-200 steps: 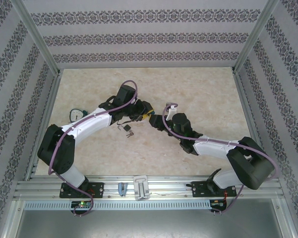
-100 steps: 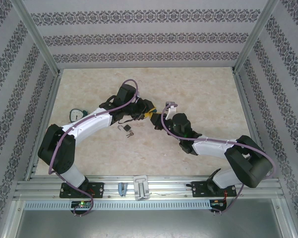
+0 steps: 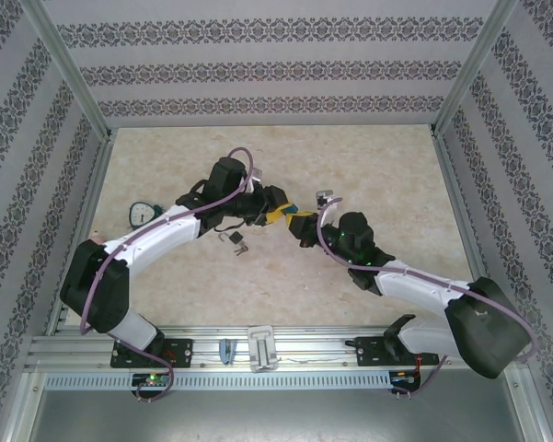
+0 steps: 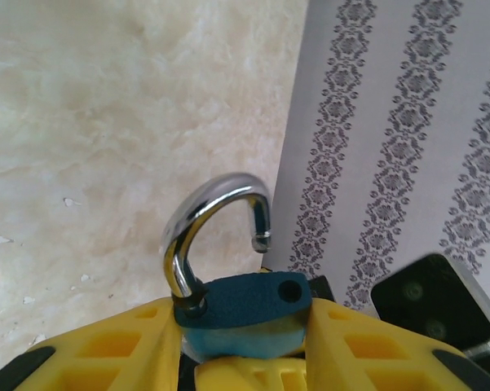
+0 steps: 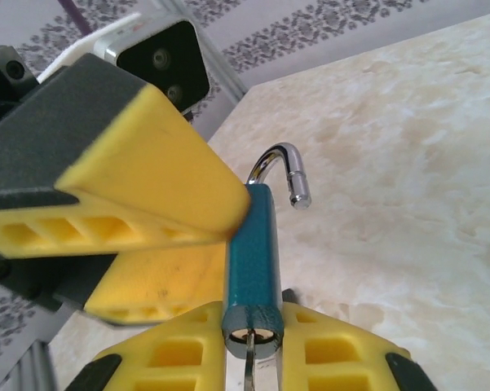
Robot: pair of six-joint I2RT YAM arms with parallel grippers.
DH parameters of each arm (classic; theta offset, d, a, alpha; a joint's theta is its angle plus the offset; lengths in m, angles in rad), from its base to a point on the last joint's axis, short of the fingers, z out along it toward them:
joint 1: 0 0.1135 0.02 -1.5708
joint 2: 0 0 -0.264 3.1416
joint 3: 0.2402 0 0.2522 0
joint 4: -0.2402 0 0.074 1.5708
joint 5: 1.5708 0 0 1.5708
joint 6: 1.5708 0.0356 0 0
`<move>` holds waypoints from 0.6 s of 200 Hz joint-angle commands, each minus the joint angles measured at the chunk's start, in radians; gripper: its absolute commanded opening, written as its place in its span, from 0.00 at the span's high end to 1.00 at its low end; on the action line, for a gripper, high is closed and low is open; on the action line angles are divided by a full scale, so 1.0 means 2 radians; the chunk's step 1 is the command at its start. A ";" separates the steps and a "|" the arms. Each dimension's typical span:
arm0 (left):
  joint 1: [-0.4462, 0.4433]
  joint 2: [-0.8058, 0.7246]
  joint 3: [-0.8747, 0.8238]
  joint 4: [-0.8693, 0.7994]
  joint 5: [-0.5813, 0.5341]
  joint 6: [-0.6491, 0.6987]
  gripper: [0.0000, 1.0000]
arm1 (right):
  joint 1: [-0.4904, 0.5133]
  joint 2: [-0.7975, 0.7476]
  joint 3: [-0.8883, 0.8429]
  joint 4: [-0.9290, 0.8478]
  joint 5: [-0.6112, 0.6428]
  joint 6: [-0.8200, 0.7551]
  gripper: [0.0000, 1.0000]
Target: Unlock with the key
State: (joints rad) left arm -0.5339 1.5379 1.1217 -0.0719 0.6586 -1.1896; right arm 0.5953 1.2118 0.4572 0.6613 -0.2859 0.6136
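From my console the padlock [image 5: 253, 252] body reads as teal painted metal, matt and faintly grainy, with a bare metal keyhole core. Its shackle [image 4: 216, 204] is polished chrome, mirror-bright. The key [image 5: 250, 371] at the lower edge of the right wrist view looks like thin plain metal. I see the fingers [image 4: 106, 346] of the left gripper [image 4: 245, 314] and the fingers [image 5: 342, 346] of the right gripper [image 5: 251, 330] as matt yellow plastic with open ribbed cells, backed in dull black. The table [image 3: 386, 175] is smooth marbled beige with a low sheen. The walls [image 3: 258, 64] look like flat printed paper or cloth, and the rail [image 3: 350, 343] along the bottom is brushed aluminium.
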 commanded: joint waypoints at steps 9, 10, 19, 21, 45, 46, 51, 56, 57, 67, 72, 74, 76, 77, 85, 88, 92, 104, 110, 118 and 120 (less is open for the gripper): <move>0.050 -0.036 0.011 -0.012 -0.032 0.084 0.60 | -0.041 -0.030 0.006 -0.043 -0.076 -0.005 1.00; 0.050 -0.036 0.012 -0.013 -0.032 0.085 0.60 | -0.042 -0.031 0.006 -0.044 -0.077 -0.005 1.00; 0.054 -0.039 0.019 -0.020 -0.032 0.098 0.60 | -0.048 -0.036 0.005 -0.047 -0.086 -0.003 1.00; 0.054 -0.039 0.020 -0.020 -0.032 0.101 0.60 | -0.049 -0.036 0.006 -0.048 -0.088 -0.003 1.00; 0.057 -0.035 0.035 -0.009 -0.018 0.120 0.59 | -0.057 -0.041 0.008 -0.051 -0.124 -0.004 1.00; 0.057 -0.034 0.035 -0.007 -0.016 0.120 0.59 | -0.057 -0.041 0.008 -0.051 -0.125 -0.004 1.00; 0.057 -0.031 0.038 0.000 -0.008 0.120 0.59 | -0.057 -0.041 0.010 -0.051 -0.134 -0.004 1.00; 0.057 -0.026 0.042 0.006 0.000 0.119 0.59 | -0.057 -0.041 0.011 -0.052 -0.141 -0.004 1.00; 0.057 -0.025 0.043 0.007 0.001 0.119 0.59 | -0.057 -0.041 0.011 -0.051 -0.143 -0.004 1.00; 0.057 -0.015 0.051 0.015 0.019 0.120 0.59 | -0.057 -0.040 0.013 -0.049 -0.158 -0.004 1.00; 0.056 -0.010 0.055 0.015 0.025 0.121 0.59 | -0.057 -0.039 0.014 -0.049 -0.164 -0.004 1.00; 0.056 -0.008 0.057 0.014 0.027 0.121 0.59 | -0.057 -0.039 0.014 -0.049 -0.166 -0.004 1.00; 0.056 -0.006 0.059 0.013 0.030 0.122 0.59 | -0.057 -0.039 0.015 -0.048 -0.168 -0.003 1.00; 0.056 -0.005 0.060 0.013 0.031 0.122 0.59 | -0.057 -0.039 0.015 -0.048 -0.170 -0.003 1.00; 0.054 0.003 0.066 0.011 0.042 0.124 0.59 | -0.057 -0.038 0.016 -0.045 -0.177 -0.001 1.00; 0.053 0.006 0.068 0.011 0.045 0.126 0.59 | -0.057 -0.039 0.015 -0.044 -0.179 0.000 1.00; 0.052 0.011 0.071 0.008 0.051 0.127 0.59 | -0.057 -0.039 0.015 -0.042 -0.183 0.001 1.00; 0.046 0.020 0.077 0.000 0.057 0.133 0.59 | -0.057 -0.040 0.016 -0.036 -0.193 0.005 1.00; 0.044 0.024 0.079 -0.003 0.058 0.136 0.59 | -0.057 -0.040 0.017 -0.032 -0.197 0.006 1.00; 0.040 0.029 0.080 -0.007 0.061 0.138 0.59 | -0.057 -0.041 0.017 -0.025 -0.201 0.009 1.00; 0.040 0.030 0.080 -0.008 0.061 0.138 0.59 | -0.057 -0.042 0.016 -0.023 -0.201 0.010 1.00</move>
State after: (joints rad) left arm -0.4274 1.5635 1.2541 -0.0746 0.7200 -0.9665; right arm 0.4862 1.1561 0.4572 0.5327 -0.6098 0.6212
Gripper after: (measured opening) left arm 0.411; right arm 0.136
